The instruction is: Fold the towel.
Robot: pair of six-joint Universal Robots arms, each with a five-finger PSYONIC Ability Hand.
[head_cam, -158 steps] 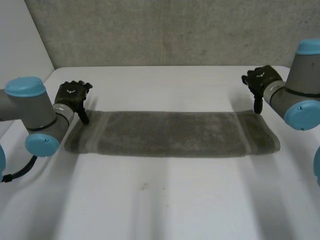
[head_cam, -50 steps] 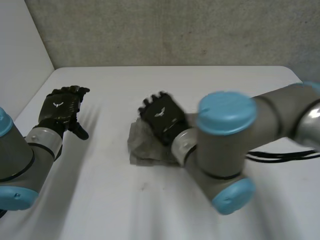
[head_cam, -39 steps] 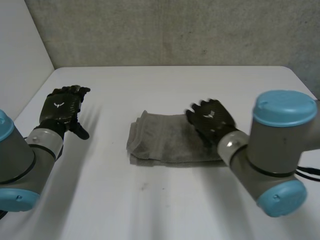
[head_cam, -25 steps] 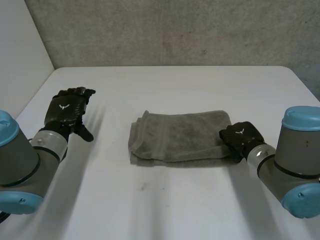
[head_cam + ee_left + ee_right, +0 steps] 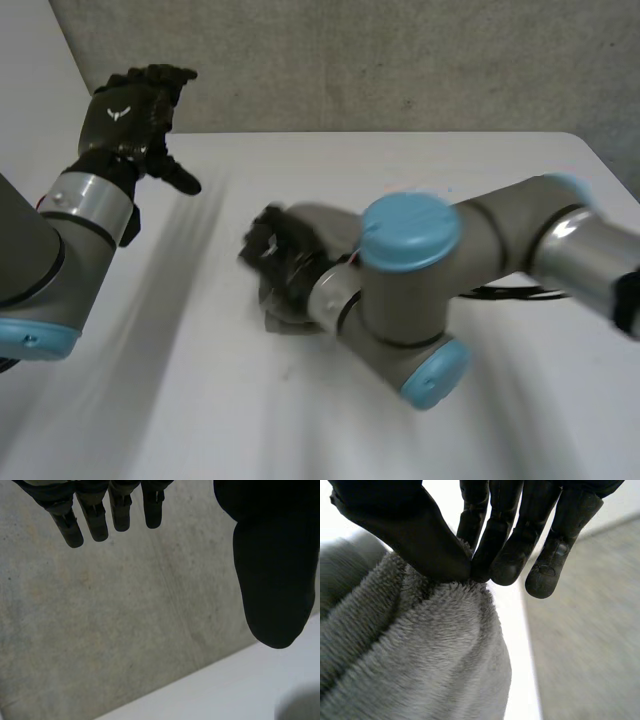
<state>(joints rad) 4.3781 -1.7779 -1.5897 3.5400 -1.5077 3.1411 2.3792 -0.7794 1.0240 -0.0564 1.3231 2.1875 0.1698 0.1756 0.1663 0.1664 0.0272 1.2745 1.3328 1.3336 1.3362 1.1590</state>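
Right robot hand (image 5: pixel 505 535) is back across the towel (image 5: pixel 430 650) | I see it pinching a bunch, likely to carry another fold | left robot hand (image 5: pixel 130 110) raised, spread, keeping clear.

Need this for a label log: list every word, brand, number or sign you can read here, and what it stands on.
No readable words or numbers anywhere.
A small white emblem without letters: on the back of the left hand.
The right hand, the towel it pinches, the table and the wall: no markings.
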